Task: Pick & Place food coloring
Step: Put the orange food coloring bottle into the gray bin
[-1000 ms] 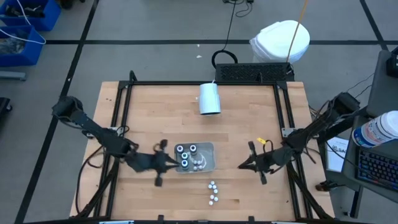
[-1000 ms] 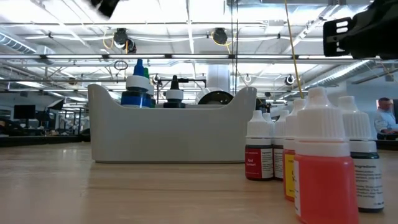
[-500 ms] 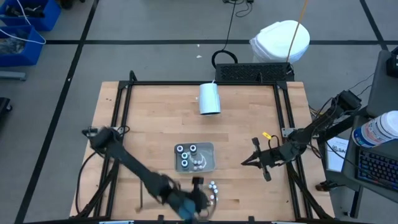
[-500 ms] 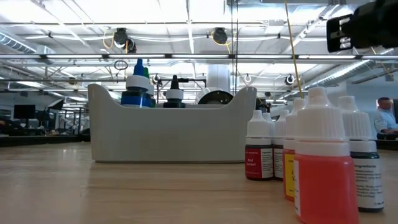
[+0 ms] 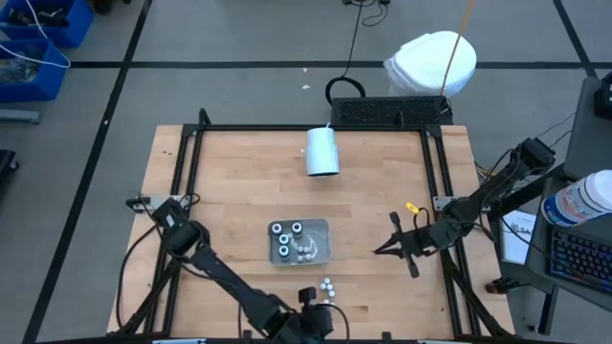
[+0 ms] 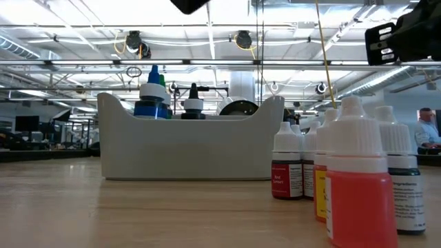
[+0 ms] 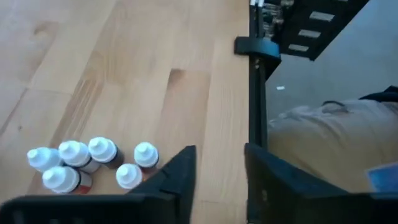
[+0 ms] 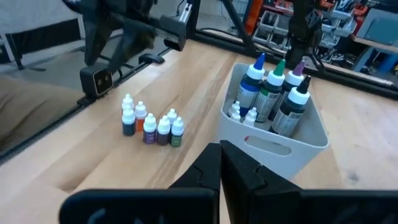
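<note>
We see two dark, slim jointed arms, the left arm [image 5: 215,272] and the right arm [image 5: 478,205], each trailing thin black cables. A small yellow tag [image 5: 410,207] sits on the right one. Both wrist views show angular, matte black fingers [image 7: 180,177] with flat faces and sharp edges.

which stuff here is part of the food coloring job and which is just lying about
Job:
- small white-capped bottles loose on the table
- grey bin holding more bottles
- left gripper near the loose bottles
- right gripper, waiting right of the bin

Lying about:
- white cup on its side
</note>
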